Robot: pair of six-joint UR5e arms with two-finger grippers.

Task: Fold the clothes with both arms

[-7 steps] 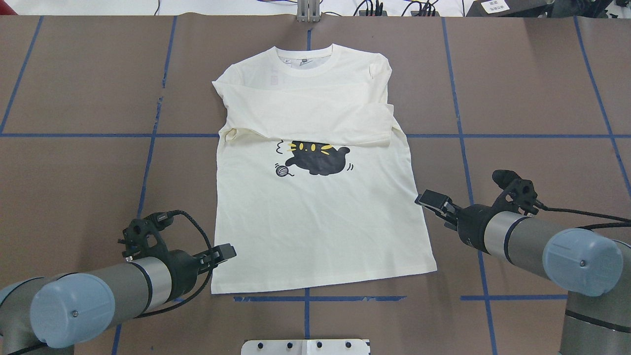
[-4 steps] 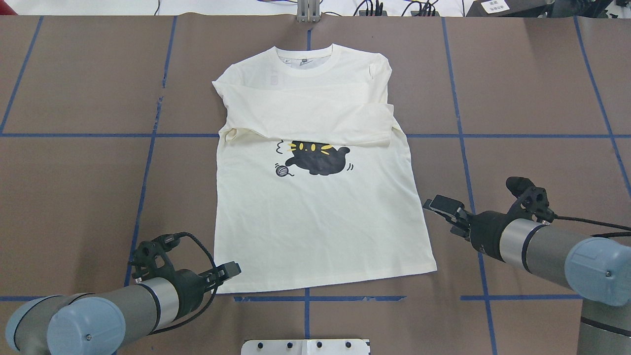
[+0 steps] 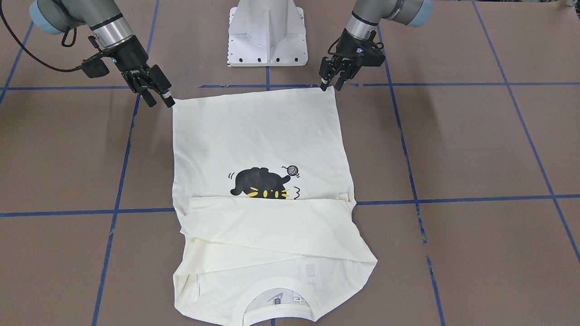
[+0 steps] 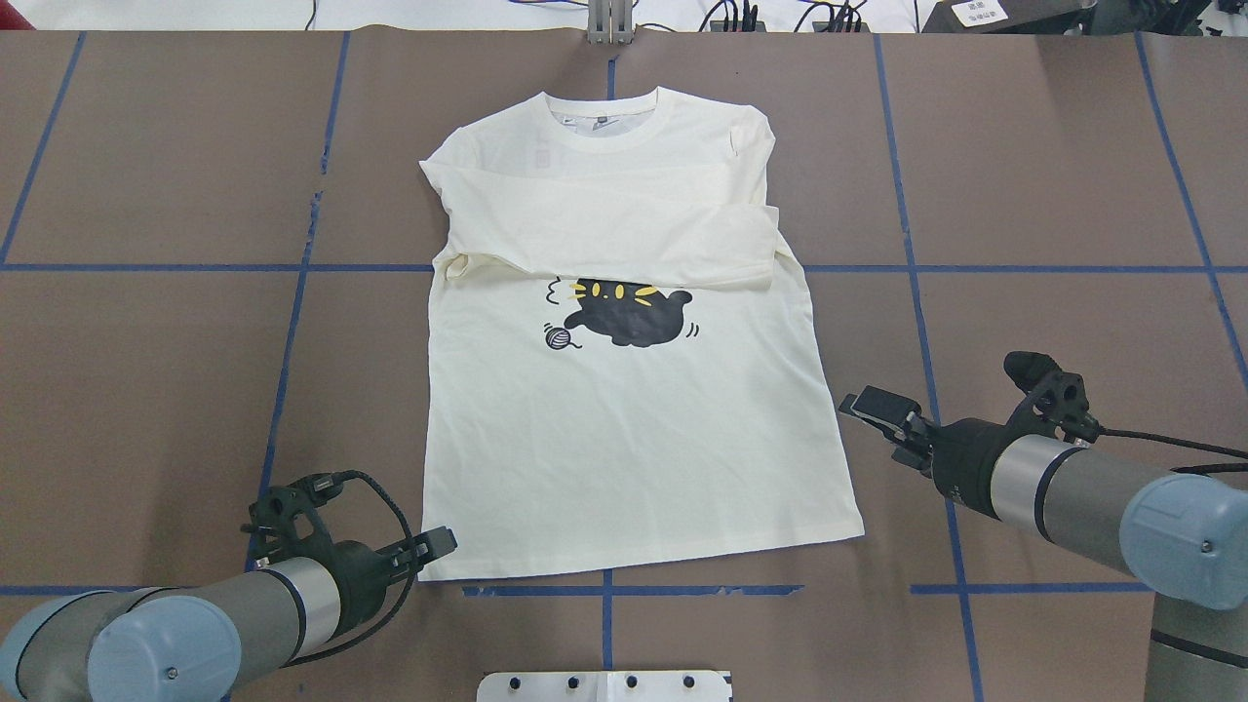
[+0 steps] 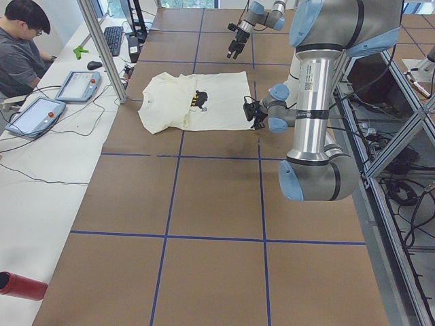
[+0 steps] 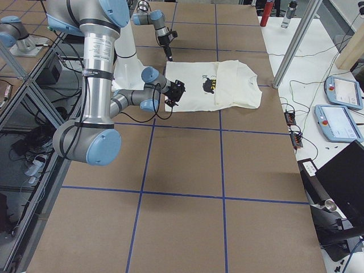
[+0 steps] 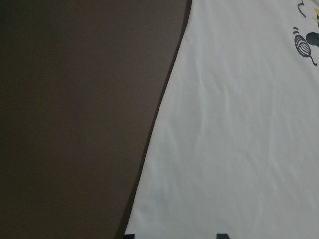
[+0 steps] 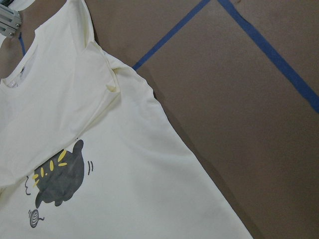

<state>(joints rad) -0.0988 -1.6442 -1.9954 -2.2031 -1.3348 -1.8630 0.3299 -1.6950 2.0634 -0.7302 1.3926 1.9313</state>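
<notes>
The cream shirt point(image 4: 624, 439) lies flat, front up, on the brown table, collar at the far end. Both sleeves are folded across the chest above the black cat print point(image 4: 629, 312). My left gripper point(image 4: 434, 546) is open and low at the near-left hem corner. In the left wrist view its fingertips point(image 7: 129, 236) straddle the shirt's side edge point(image 7: 149, 164). My right gripper point(image 4: 873, 409) is open just off the right side edge, a little beyond the hem corner point(image 4: 858, 531). In the front-facing view the left gripper point(image 3: 330, 83) and the right gripper point(image 3: 161, 97) each stand by a hem corner.
The white pedestal base point(image 3: 267, 31) stands at the near table edge between the arms. Blue tape lines point(image 4: 604, 590) grid the brown surface. A person point(image 5: 20, 47) sits at a side desk with control tablets point(image 5: 75, 85) beyond the far end.
The left gripper has drawn back toward the robot and come down to the near-left hem corner. The right gripper has slid a little back along the shirt's right edge. The shirt has not moved.
</notes>
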